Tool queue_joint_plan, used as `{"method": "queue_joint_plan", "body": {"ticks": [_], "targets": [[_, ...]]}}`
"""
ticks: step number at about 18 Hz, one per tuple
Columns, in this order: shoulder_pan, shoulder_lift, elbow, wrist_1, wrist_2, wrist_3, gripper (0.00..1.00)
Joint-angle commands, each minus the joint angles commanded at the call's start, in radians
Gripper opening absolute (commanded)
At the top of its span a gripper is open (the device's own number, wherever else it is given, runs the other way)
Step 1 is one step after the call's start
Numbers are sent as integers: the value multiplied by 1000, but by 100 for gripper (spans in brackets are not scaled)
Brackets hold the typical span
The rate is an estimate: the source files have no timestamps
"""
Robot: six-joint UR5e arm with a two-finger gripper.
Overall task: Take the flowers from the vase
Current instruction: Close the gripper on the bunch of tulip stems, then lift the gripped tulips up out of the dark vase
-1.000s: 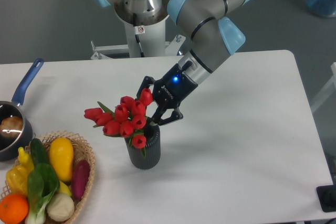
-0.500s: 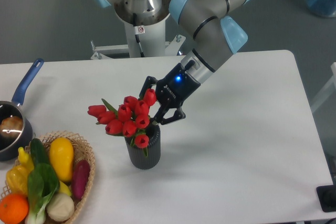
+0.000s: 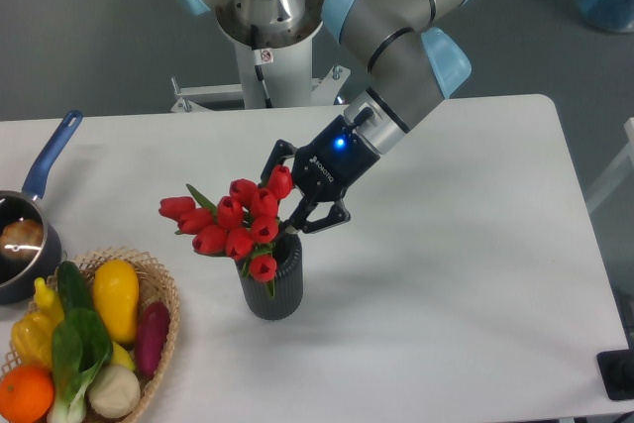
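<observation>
Currently | one claw (image 3: pixel 285 197) gripping flowers (image 3: pixel 231 225) | ten-ish tulips | one vase (image 3: pixel 270 284)

A bunch of red tulips, the flowers (image 3: pixel 233 226), is seen leaning left out of the vase (image 3: pixel 270 286), a dark grey ribbed cylinder standing upright.
</observation>
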Motion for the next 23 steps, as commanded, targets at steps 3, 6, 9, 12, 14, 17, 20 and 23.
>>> {"method": "queue_joint_plan", "body": {"ticks": [3,6,9,12,14,17,20,23], "targets": [[11,29,-5,-3,2,-28,44],[20,55,-5,-5,-2,-48,44],[20,75,-5,-5,-21,-72,44],[20,89,-3,-5,-66,-98,44],[20,98,-5,-5,-71,-106,44],[20,121,-6,-5,-72,-135,42],[20,132,-6,-6,-86,-149,41],[20,137,-8,-6,-87,-161,41]]}}
